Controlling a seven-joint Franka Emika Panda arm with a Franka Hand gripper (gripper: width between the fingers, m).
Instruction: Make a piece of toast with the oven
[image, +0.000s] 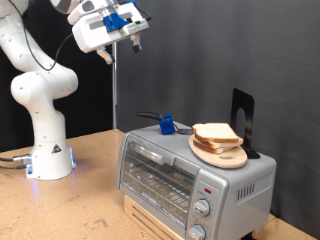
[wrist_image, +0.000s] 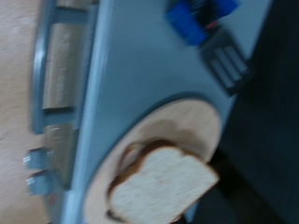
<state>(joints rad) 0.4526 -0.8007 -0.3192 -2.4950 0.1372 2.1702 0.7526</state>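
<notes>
The silver oven (image: 185, 175) stands at the exterior view's lower right with its glass door shut. A round wooden board (image: 222, 156) lies on its top with a few stacked slices of bread. The top piece of toast (image: 214, 133) is pale with a brown crust. My gripper (image: 120, 50) hangs high above the table, up and to the left of the oven, with its fingers apart and nothing between them. The wrist view looks down on the oven top (wrist_image: 140, 75), the board (wrist_image: 192, 117) and the toast (wrist_image: 161, 187); the fingers do not show there.
A blue object (image: 167, 125) with a black handle lies on the oven top to the left of the board, and a black upright piece (image: 242, 118) stands at its far right. Two knobs (image: 204, 209) sit on the oven front. The robot base (image: 48, 155) stands on the wooden table to the left.
</notes>
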